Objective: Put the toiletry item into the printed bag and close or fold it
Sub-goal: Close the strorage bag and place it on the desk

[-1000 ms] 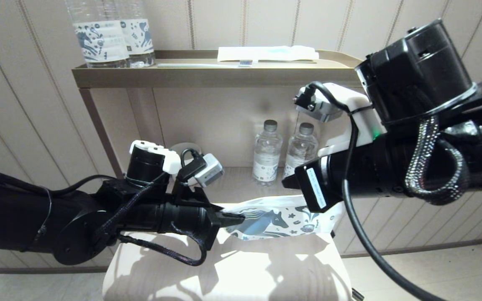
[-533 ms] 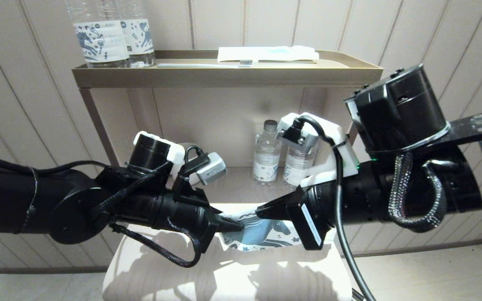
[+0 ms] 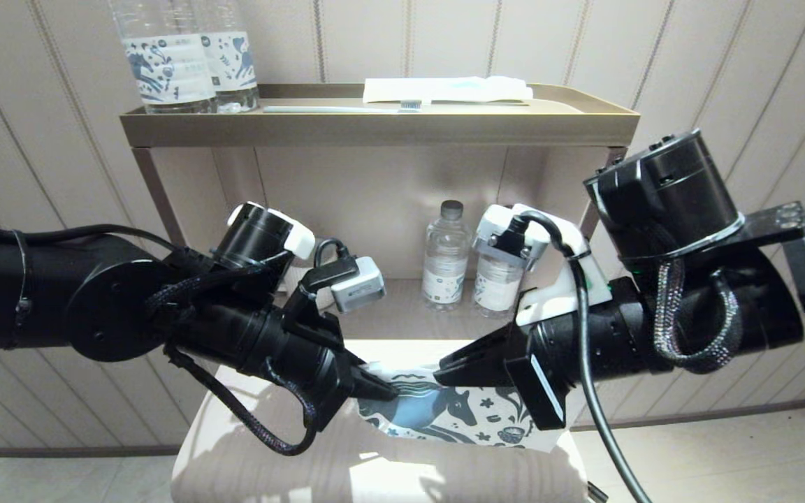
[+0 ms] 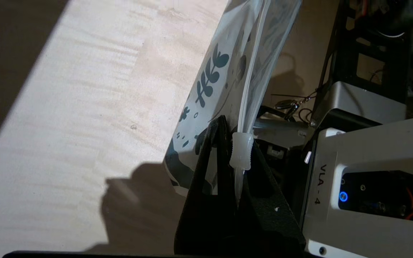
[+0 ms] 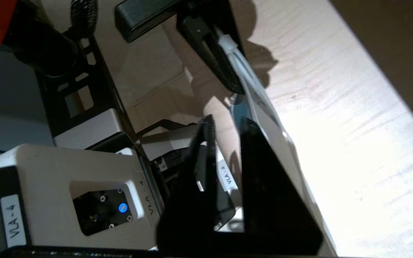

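Printed bag (image 3: pixel 455 419) pinched by left gripper (image 3: pixel 383 386), contents unclear

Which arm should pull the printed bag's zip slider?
Probably the right: the left tool is shut on the soft white pouch printed with a dark blue horse right at the white plastic slider, while the right tool is open beside its edge.

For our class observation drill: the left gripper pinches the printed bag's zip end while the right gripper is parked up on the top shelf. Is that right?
Not quite. The left gripper does pinch the printed bag at its zip end, but the right gripper is not on the shelf: the head view shows it low at the bag's top edge, facing the left one.
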Robot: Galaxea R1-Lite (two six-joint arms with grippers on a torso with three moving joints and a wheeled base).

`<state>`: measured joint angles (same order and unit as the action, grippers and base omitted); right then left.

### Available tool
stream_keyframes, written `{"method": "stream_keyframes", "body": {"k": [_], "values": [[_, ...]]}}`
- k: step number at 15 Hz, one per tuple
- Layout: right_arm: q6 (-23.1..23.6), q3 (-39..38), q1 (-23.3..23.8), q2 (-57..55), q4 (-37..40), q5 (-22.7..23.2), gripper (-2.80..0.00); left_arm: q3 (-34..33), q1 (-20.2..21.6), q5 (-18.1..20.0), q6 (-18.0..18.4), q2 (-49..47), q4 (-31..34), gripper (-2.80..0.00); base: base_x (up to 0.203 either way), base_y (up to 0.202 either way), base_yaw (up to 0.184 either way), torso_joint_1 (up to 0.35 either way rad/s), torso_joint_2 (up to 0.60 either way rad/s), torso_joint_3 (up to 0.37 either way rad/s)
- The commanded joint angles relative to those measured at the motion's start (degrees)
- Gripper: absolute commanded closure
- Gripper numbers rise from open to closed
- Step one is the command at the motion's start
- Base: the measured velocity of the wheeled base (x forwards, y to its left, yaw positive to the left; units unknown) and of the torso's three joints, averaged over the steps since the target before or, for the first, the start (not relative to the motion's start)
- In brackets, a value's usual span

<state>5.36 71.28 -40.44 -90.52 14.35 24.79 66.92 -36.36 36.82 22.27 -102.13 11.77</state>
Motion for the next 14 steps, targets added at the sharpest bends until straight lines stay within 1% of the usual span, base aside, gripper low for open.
{"method": "stream_keyframes", "body": {"k": [1, 3, 5, 7, 10, 12, 13, 14], "values": [[0.17, 0.18, 0.45, -0.10, 0.07, 0.80, -2.80, 2.80, -1.24, -0.06, 0.00, -0.61, 0.25, 0.00, 0.000, 0.000, 0.000, 0.000, 0.00, 0.000], [0.09, 0.18, 0.53, -0.28, 0.07, 0.87, -2.80, 4.93, -2.83, -0.28, -0.18, -1.92, 0.46, 0.00, 0.000, 0.000, 0.000, 0.000, 0.00, 0.000], [0.09, 0.26, 0.97, -0.19, -0.16, 1.05, -2.80, 6.59, -3.79, -1.62, -0.21, -2.56, 1.58, 0.00, 0.000, 0.000, 0.000, 0.000, 0.00, 0.000], [0.02, -0.82, 1.29, 0.07, -3.85, 1.05, -2.80, 7.16, -4.69, -1.84, -0.21, -3.00, 2.20, 0.00, 0.000, 0.000, 0.000, 0.000, 0.00, 0.000], [0.13, -2.99, 1.59, -0.51, -10.68, 1.02, -2.80, 7.17, -4.86, -1.84, -0.21, -3.78, 1.94, 0.00, 0.000, 0.000, 0.000, 0.000, 0.00, 0.000], [0.57, -4.50, 1.61, -1.07, -12.38, 2.51, -2.80, 6.97, -4.86, -1.84, -0.02, -4.04, 1.94, 0.00, 0.000, 0.000, 0.000, 0.000, 0.00, 0.000], [1.53, -5.03, 1.67, -1.72, -13.60, 3.33, -2.80, 6.91, -4.86, -1.84, 0.05, -4.13, 1.94, 0.00, 0.000, 0.000, 0.000, 0.000, 0.00, 0.000], [1.96, -5.46, 1.73, -2.33, -14.46, 3.42, -2.80, 6.91, -4.86, -1.84, 0.14, -4.13, 1.94, 0.00, 0.000, 0.000, 0.000, 0.000, 0.00, 0.000]]}}
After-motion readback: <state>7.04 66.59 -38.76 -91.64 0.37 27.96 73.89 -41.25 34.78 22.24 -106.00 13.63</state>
